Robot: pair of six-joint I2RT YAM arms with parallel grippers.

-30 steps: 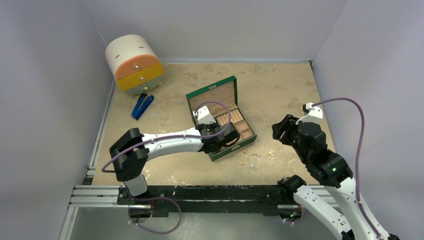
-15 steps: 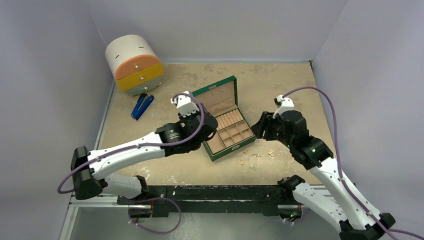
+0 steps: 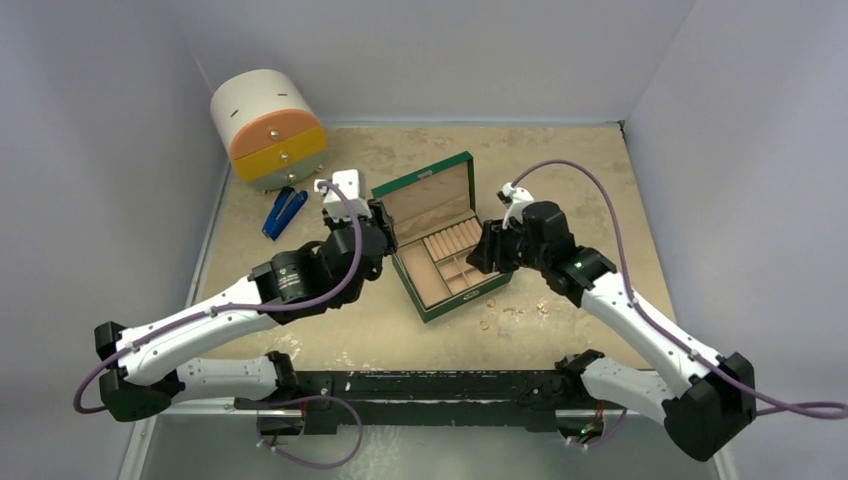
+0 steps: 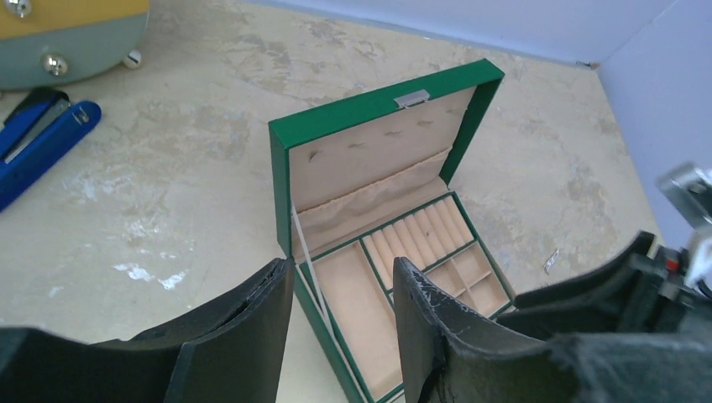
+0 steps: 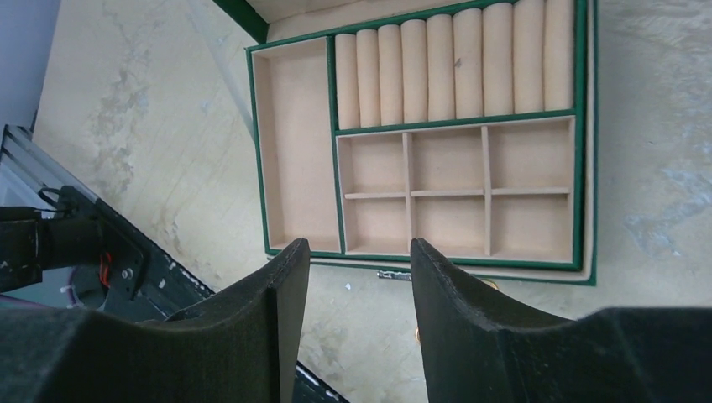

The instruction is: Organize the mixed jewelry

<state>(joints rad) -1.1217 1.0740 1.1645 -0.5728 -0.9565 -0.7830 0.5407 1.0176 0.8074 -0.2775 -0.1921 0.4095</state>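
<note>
**Clerk:** Entry one, the task stock. Location?

**Keeper:** Mixed jewelry (image 3: 541,307): tiny gold-coloured rings and earrings. They lie loose on the sand-coloured marbled table (image 3: 580,170), scattered at about five o'clock from the green hinged box (image 3: 455,302), just off its front wall. None shows inside the box.

**Clerk:** Entry two, the box.

**Keeper:** Lid up, tan lining. There is a row of padded ring rolls (image 5: 453,63) nearest the lid, six small square cells (image 5: 458,225) in front of them, and one long tray (image 5: 294,143) alongside. All are bare.

**Clerk:** Entry three, tools.

**Keeper:** Left gripper (image 4: 342,273): at the box's nine o'clock, jaws apart, nothing between them. Right gripper (image 5: 357,252): at the box's three o'clock, above its edge, jaws likewise parted and empty.

**Clerk:** Items not for handling?

**Keeper:** Blue-handled tool (image 3: 284,212) and a round drawer cabinet in cream, orange and yellow (image 3: 265,125). Both are toward ten o'clock, well apart from the box.

**Clerk:** Handling note for the step in hand.

**Keeper:** In my judgement, no piece has been picked yet.
- **Approach:** The right gripper is nearer the scatter, so it should swing toward five o'clock and come straight down over one piece only.
- **Grip:** It should narrow its jaws on the way so the fingertips straddle that piece and no neighbour.
- **Risk:** The pieces look thin and flat and will likely skid or flip, so it should close gently at table level.
- **Sorting:** Rings suit the rolls and earrings the cells.
- **Support:** The left gripper could steady the box at its nine-o'clock wall in case it slides.
</note>
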